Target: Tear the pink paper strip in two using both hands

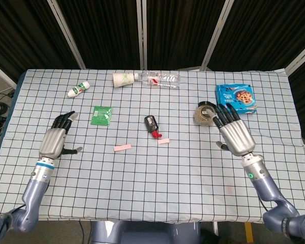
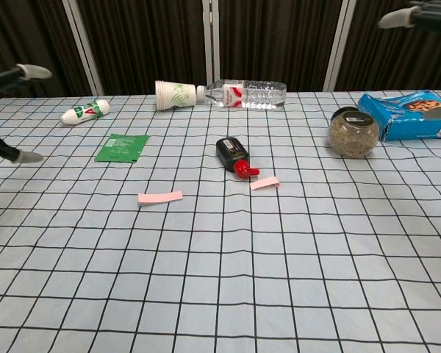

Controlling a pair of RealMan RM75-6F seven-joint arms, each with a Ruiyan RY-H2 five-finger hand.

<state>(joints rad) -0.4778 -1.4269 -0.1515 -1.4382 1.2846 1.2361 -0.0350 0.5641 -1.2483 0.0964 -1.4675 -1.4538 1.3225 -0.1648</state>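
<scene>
Head view. Two pink paper pieces lie flat on the checked tablecloth (image 1: 142, 203). The longer piece (image 1: 122, 148) is left of centre; the shorter piece (image 1: 163, 141) lies just beside the red cap of a small black bottle (image 1: 152, 125) that is on its side. The pieces are well apart from each other and from both hands. Left hand (image 1: 54, 142) is over the left part of the table, fingers spread, holding nothing. Right hand (image 1: 235, 134) is over the right part, fingers spread, holding nothing, its fingertips near a glass jar (image 1: 205, 113). A blue biscuit box (image 1: 236, 98) sits behind the jar. Along the far edge: paper cup (image 1: 123, 79) on its side, base to a clear water bottle (image 1: 159, 79), also lying down. A small white bottle (image 1: 78, 89) and a green packet (image 1: 101, 115) lie at left.

Chest view. Longer piece (image 2: 160, 197) and shorter piece (image 2: 264, 184) both flat on the cloth. Only fingertips of the left hand (image 2: 13, 74) show at the left edge, apart; the right hand's fingertips (image 2: 400, 16) show at the top right corner.
</scene>
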